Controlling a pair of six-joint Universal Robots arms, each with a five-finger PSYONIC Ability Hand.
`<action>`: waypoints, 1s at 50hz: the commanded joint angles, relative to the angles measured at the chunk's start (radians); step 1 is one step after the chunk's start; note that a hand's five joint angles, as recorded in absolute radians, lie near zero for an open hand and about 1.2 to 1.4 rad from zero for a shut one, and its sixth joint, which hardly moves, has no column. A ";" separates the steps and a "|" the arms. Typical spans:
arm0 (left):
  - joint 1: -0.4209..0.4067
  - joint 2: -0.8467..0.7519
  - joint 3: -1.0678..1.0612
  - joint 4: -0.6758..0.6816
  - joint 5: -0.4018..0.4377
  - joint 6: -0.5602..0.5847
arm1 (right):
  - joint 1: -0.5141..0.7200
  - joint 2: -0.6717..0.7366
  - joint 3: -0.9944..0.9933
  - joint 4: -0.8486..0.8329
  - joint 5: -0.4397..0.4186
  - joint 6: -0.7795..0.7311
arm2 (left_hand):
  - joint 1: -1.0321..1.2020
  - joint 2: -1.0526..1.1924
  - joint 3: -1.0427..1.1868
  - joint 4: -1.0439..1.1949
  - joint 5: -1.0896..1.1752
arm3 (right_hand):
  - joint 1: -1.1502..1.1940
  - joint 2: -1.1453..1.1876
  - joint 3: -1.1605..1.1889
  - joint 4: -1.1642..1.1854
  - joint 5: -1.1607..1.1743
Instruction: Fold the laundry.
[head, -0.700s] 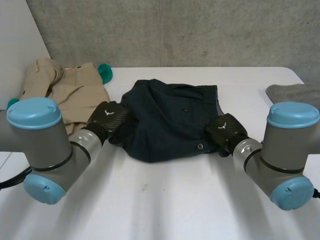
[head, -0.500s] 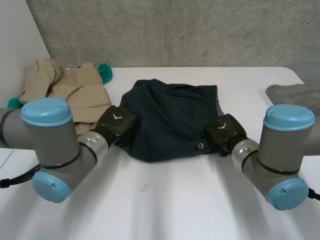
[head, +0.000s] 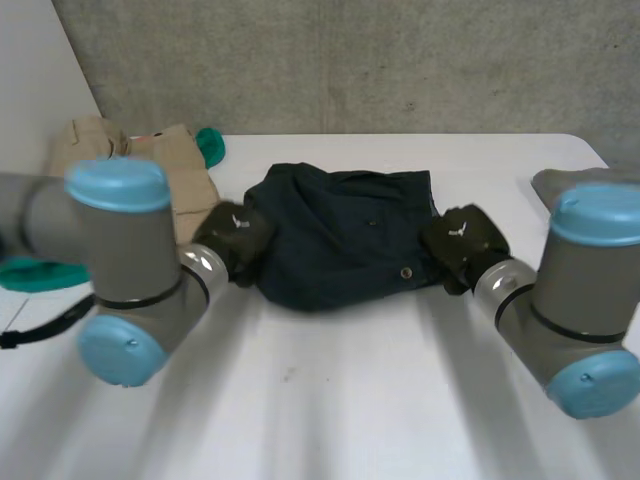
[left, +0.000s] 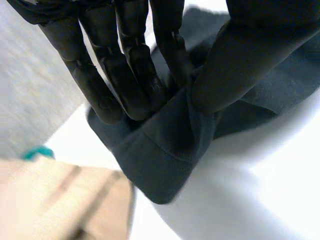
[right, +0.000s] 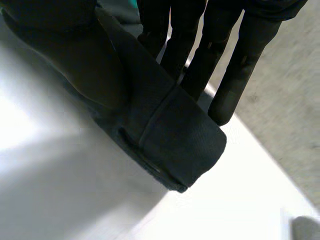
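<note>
Both hands pinch the dark navy garment at its two ends, mid-table.

The garment lies bunched in the middle of the white table, its long axis running left to right, with a small button near its near right edge. The left hand holds the left end, its straight fingers pressing a fold against the thumb. The right hand clamps a doubled hem at the right end between thumb and fingers. A beige garment lies far left, and a grey cloth lies at the right edge.
</note>
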 joint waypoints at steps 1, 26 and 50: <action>-0.002 0.305 -0.059 -0.011 0.026 -0.091 | -0.004 -0.209 -0.019 0.157 -0.020 -0.052 | 0.265 0.203 0.207 0.199 0.215 | 0.256 0.216 0.209 0.202 0.233; 0.065 -0.327 0.584 -0.123 -0.071 -0.034 | 0.100 0.323 -0.446 -0.020 0.268 0.098 | -0.946 -1.009 -1.005 -1.013 -0.997 | -0.965 -1.006 -1.013 -1.020 -0.989; 0.048 0.256 -0.275 -0.152 0.019 -0.067 | -0.131 -0.176 0.017 0.371 -0.247 -0.161 | -0.568 -0.630 -0.626 -0.635 -0.619 | -0.575 -0.615 -0.622 -0.629 -0.598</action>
